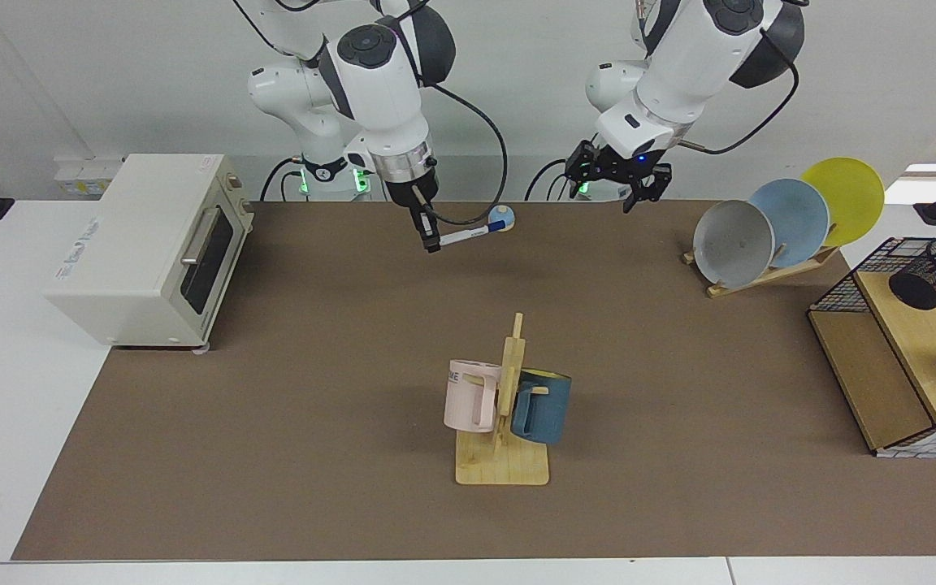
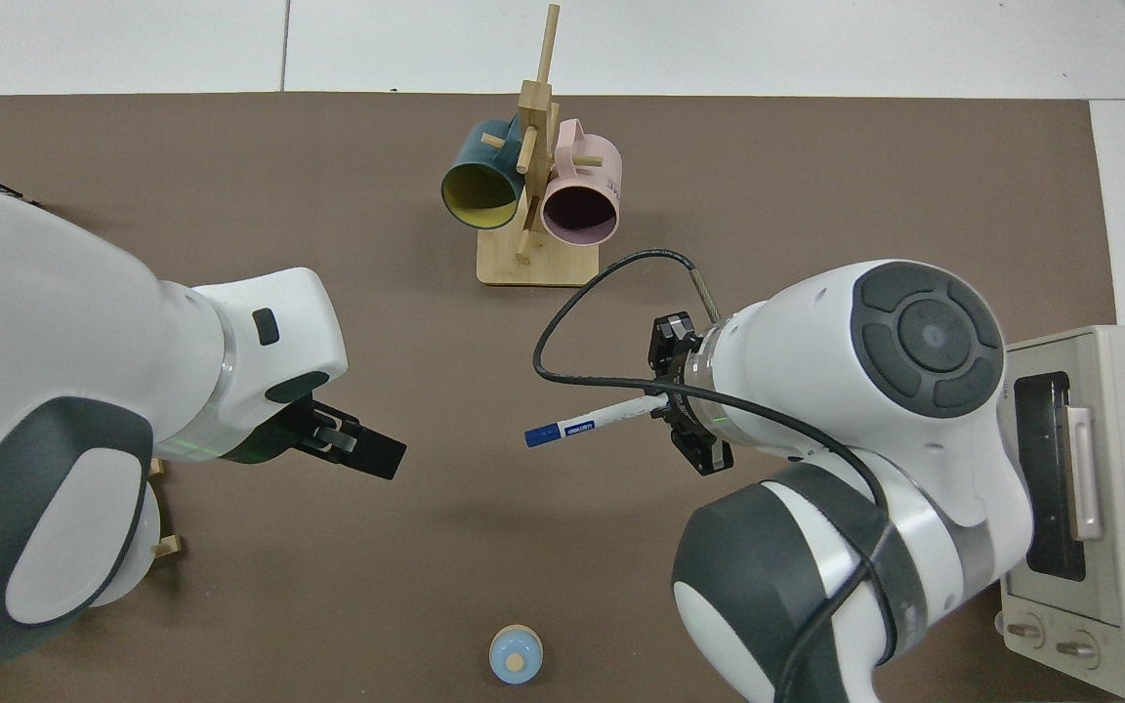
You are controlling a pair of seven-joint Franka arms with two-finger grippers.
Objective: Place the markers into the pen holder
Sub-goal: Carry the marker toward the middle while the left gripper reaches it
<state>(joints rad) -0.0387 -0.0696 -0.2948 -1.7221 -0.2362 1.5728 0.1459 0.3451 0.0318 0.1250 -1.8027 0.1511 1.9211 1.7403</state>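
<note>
Brown surface [image 1: 273, 422], cream toaster oven [image 1: 143, 244]. Mugs are pink [image 1: 470, 396] and teal [image 1: 541, 406], the teal one yellow inside. Plates: grey [image 1: 732, 244], light blue [image 1: 797, 215], yellow [image 1: 850, 195]. White marker [image 2: 594, 420], blue cap. Black mesh pen holder [image 1: 935, 272].

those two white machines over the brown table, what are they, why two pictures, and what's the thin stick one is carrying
They are two robot arms, each ending in a two-finger gripper. One picture looks across the table at them; the other looks straight down from above.

The stick is a marker: white with a blue cap. The right gripper holds it by its back end in the air above the brown mat, cap pointing towards the left gripper, which hangs empty, fingers apart.

The marker is meant for the pen holder, a black mesh cup in the wire basket at the table's edge.

Also there: a toaster oven, a mug rack with two mugs, a plate rack with three plates and a small blue knob.
</note>
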